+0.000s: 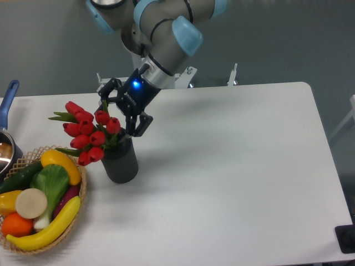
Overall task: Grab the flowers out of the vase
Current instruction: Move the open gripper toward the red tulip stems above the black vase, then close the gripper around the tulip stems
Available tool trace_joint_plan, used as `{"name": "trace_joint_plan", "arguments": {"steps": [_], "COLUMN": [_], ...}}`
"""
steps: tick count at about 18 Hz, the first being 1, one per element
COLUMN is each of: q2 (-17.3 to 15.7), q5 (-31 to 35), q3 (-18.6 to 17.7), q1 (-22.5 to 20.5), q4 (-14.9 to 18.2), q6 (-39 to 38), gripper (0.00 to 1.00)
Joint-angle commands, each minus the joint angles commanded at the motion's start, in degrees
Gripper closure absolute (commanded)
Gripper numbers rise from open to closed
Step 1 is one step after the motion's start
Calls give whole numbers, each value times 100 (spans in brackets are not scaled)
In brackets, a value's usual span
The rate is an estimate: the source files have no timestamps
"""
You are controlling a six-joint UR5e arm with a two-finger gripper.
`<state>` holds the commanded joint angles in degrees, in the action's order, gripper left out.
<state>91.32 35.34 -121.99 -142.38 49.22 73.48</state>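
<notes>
white table (pixel 238 166): your tool (pixel 123 112) spread wide beside red tulip flowers (pixel 89 132), unlifted from ribbed dark vase (pixel 122 160); grasp remains.

A white table (pixel 233 166) bears the vase (pixel 121 159), a wicker basket (pixel 77 221) and a pan (pixel 6 145).
</notes>
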Motion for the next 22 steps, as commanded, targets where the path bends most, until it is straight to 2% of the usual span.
{"name": "trace_joint_plan", "arguments": {"steps": [6, 8, 9, 17, 22], "q2": [71, 53, 18, -228, -246], "q5": [-18, -18, -18, -237, -711], "q3": [35, 70, 105, 465, 965], "q1": [-9, -44, -61, -184, -360], "q4": [-167, -185, -185, -159, -150], "q6": [9, 9, 9, -438, -1053], "gripper": [80, 98, 100, 100, 100]}}
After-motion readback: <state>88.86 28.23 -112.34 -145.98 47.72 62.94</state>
